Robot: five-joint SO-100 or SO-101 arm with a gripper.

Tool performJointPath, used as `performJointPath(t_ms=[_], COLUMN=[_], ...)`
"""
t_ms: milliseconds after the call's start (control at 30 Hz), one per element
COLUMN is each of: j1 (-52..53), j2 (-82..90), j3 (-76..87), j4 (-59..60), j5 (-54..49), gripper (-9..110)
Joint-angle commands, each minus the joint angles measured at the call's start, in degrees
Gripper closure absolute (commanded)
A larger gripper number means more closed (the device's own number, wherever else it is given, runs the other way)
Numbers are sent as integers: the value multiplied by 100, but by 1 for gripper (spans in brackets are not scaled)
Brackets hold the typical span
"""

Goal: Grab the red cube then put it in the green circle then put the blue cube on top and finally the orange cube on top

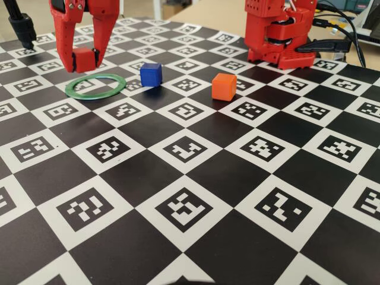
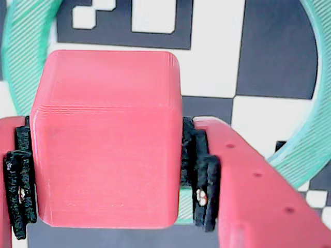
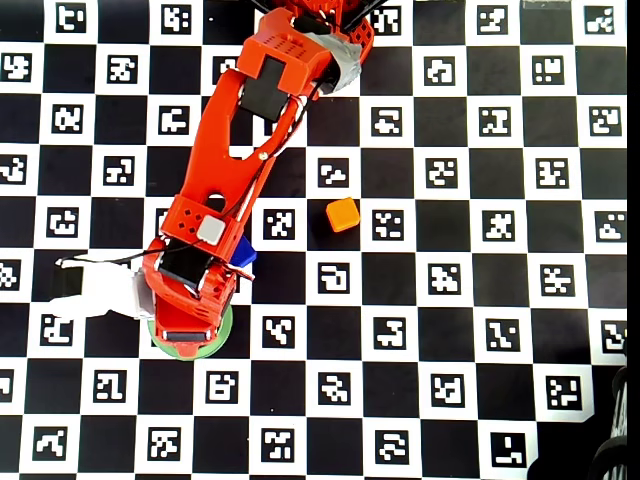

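My red gripper [image 1: 82, 64] is shut on the red cube [image 1: 84, 59], one black pad on each side of it [image 2: 106, 139]. In the fixed view the cube hangs low at the far rim of the green circle [image 1: 95, 86]. The wrist view shows the circle [image 2: 309, 129] curving round both sides of the cube. The blue cube [image 1: 151, 74] stands right of the circle, and the orange cube [image 1: 224, 86] further right. Seen from overhead, my arm [image 3: 235, 150] hides the red cube and most of the circle [image 3: 226, 335]; the blue cube [image 3: 243, 254] peeks out, the orange cube [image 3: 342, 214] stands free.
The table is a black-and-white checkerboard mat with printed markers [image 1: 184, 148]. My red base [image 1: 279, 35] stands at the back right with cables beside it. A black stand [image 1: 22, 27] rises at the back left. A white camera part [image 3: 100, 290] sticks out from my wrist.
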Motion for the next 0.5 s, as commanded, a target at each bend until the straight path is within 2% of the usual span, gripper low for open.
performJointPath(t_ms=[0,467], j1=[70,26], j2=[246,158], j3=[-18,439], j4=[-123,-475], j5=[-62,-18], gripper=[98,98])
